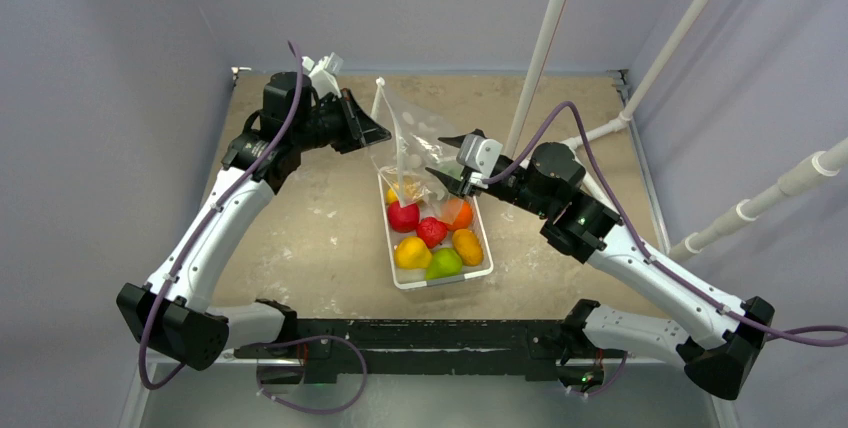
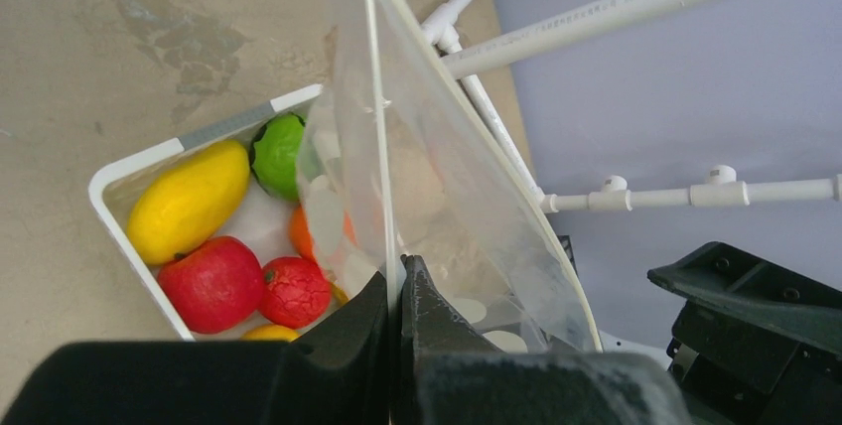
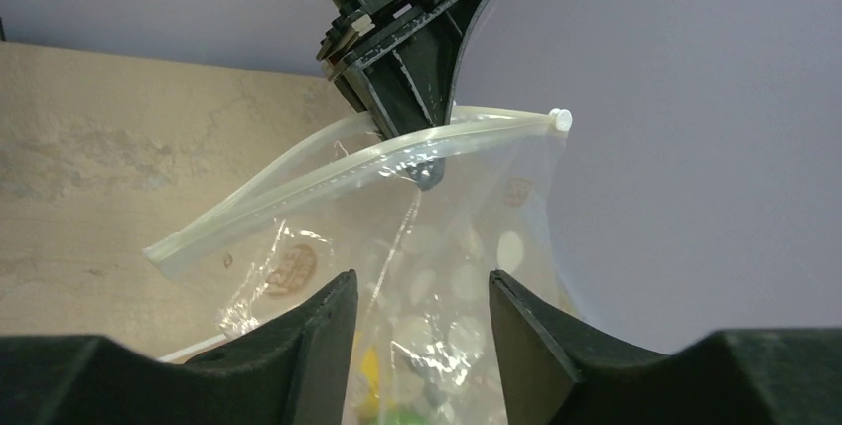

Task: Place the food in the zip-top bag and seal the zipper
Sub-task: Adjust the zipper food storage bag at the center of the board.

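Overhead, the bag (image 1: 425,138) hung above the far end of the white tray (image 1: 440,282), zipper (image 2: 375,97) uppermost, its long axis running near to far; the left claw (image 2: 399,276) was clamped shut on that zipper; the right claw (image 3: 419,284) stood open at the bag's side; fruits (image 1: 404,216) lay in the tray.

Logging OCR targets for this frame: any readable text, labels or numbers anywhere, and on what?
Nothing can be read.
On the white pipe: faint print along it, too blurred to read.
On the zip-top bag: a round brownish stamp, too blurred to read.
No other text shows.
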You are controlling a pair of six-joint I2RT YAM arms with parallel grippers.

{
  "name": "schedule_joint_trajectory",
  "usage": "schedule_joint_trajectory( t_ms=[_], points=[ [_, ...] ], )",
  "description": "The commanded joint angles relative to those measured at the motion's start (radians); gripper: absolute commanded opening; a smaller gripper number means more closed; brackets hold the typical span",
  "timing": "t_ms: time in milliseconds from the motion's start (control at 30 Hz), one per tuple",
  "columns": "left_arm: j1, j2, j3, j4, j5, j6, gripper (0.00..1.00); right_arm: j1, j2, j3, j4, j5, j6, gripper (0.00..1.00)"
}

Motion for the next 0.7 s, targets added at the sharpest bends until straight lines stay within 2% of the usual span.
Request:
schedule_joint_trajectory(
  t_ms=[0, 167, 400, 667],
  points=[
    [-0.006, -0.032, 0.109, -0.064, -0.075, 0.103, 0.00, 0.003, -0.008, 0.055, 0.056, 0.028, 0.058, 0.60],
    [-0.006, -0.016, 0.204, -0.157, -0.129, 0.186, 0.00, 0.004, 0.043, 0.152, 0.015, 0.046, 0.145, 0.65],
    [-0.006, 0.007, 0.325, -0.301, -0.244, 0.310, 0.00, 0.004, 0.131, 0.317, -0.036, -0.015, 0.295, 0.72],
    [-0.006, 0.014, 0.360, -0.393, -0.361, 0.400, 0.00, 0.003, 0.273, 0.537, -0.102, -0.033, 0.442, 0.80]
  ],
)
